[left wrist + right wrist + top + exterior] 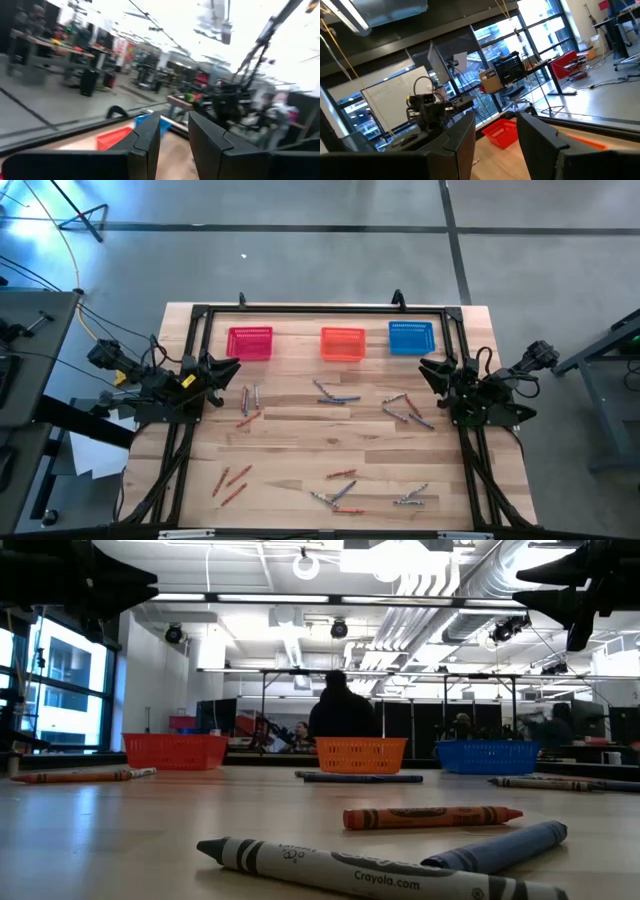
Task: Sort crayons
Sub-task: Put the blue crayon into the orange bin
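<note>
From above, crayons lie scattered over the desk, none in the red, orange or blue basket along the top edge, so sorting looks unstarted. The left claw waits at mid-left, the right claw at mid-right.

At desk height, a grey crayon lies nearest.

Each wrist view shows its fingers apart, holding nothing.

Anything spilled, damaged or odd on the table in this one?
Nothing stands out. The crayons lie loose in several clusters across the table, as expected before sorting. The red basket, orange basket and blue basket stand upright in a row. The left gripper and right gripper wait at the sides, both open.
</note>
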